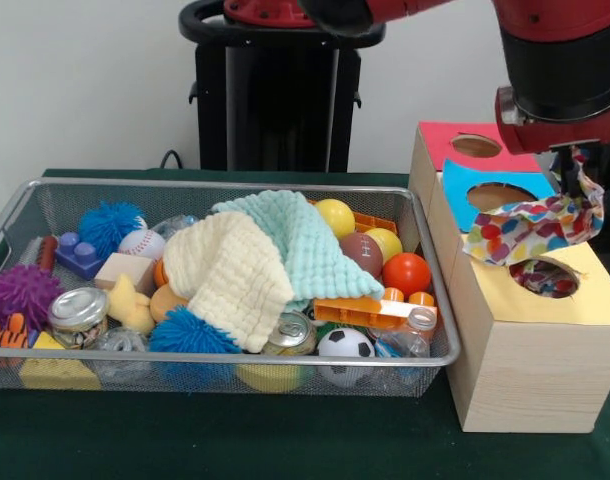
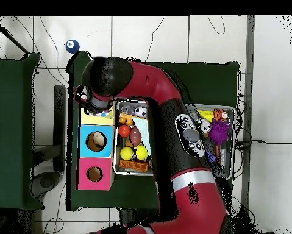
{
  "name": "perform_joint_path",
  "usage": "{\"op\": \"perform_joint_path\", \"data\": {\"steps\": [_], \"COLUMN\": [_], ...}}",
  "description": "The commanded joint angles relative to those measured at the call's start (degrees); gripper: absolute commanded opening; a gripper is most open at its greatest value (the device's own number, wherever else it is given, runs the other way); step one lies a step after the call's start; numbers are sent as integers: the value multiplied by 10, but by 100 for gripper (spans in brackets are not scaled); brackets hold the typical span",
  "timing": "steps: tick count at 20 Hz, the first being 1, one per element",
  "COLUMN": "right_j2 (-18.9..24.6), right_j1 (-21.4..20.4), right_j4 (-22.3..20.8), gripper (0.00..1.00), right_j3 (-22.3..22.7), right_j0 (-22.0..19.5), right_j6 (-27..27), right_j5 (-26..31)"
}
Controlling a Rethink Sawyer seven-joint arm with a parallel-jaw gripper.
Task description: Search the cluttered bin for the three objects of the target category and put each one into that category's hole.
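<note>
Spotted cloth (image 1: 530, 228) hangs pinched in the closed pincer (image 1: 573, 168), draped just above the yellow hole (image 1: 545, 278) of the wooden box (image 1: 525, 370). Lower it squarely over the hole so every fold clears the rim before letting go.

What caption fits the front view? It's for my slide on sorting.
Sawyer's gripper holds a polka-dot cloth above the box's yellow-topped hole, beside the cluttered wire bin.

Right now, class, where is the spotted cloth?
In the front view, the spotted cloth hangs from the gripper at the right, over the wooden box, just above its yellow-topped hole.
</note>
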Motion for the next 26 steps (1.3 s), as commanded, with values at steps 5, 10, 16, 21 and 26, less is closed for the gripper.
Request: {"op": "perform_joint_path", "data": {"steps": [5, 10, 16, 21, 26], "right_j2": [97, 110, 131, 151, 150], "right_j1": [25, 26, 19, 4, 1], "right_j4": [-12, -12, -15, -23, -46], "gripper": [0, 0, 0, 0, 0], "right_j3": [65, 37, 42, 67, 76], "right_j0": [-18, -25, -42, -57, -67], "right_j6": [-119, -108, -105, -104, -101], "right_j5": [-37, -11, -62, -113, -136]}}
